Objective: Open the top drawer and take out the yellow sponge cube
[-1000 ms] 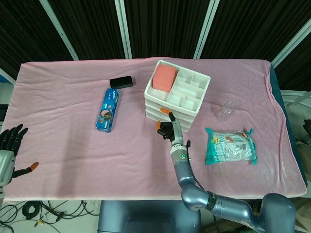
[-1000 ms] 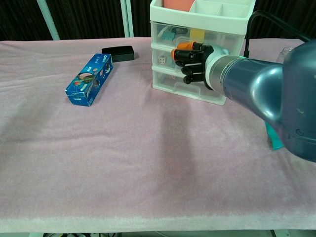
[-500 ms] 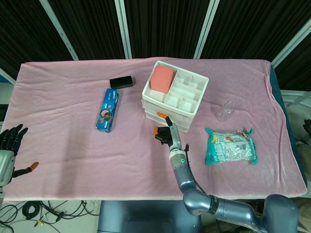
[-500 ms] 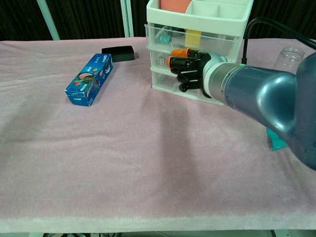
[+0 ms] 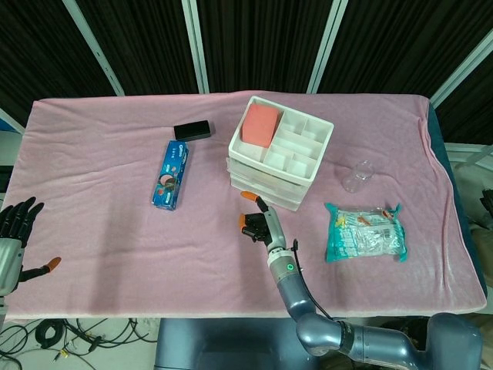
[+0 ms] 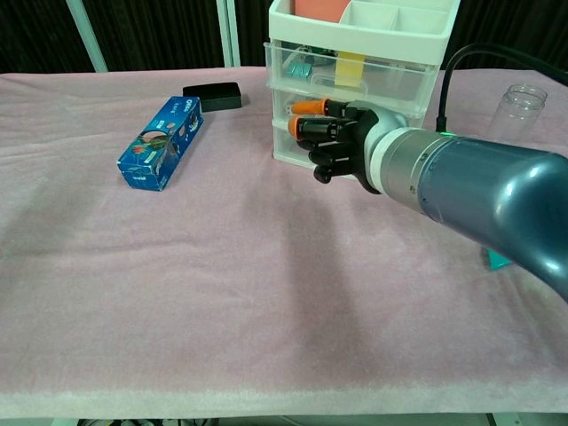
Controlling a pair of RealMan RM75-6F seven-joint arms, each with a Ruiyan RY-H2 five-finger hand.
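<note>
A white drawer unit (image 5: 271, 171) (image 6: 417, 40) stands mid-table, with an open tray on top. Through its clear top drawer (image 6: 390, 78), which is pulled partly out, the yellow sponge cube (image 6: 350, 67) shows. My right hand (image 5: 258, 222) (image 6: 342, 142) hovers just in front of the unit's lower drawers, a little apart from them. Its fingers point left, slightly bent, and hold nothing. My left hand (image 5: 15, 231) hangs off the table's near left edge with its fingers spread and nothing in it.
A pink block (image 5: 260, 123) lies in the top tray. A blue box (image 5: 171, 174) (image 6: 161, 142) and a black box (image 5: 192, 131) (image 6: 212, 95) lie left of the unit. A clear jar (image 5: 359, 176) (image 6: 520, 105) and a teal packet (image 5: 363, 231) lie to the right.
My right hand has drawn back from the drawer fronts toward the near edge. The drawer unit, dragged and tilted a moment ago, has settled back square.
</note>
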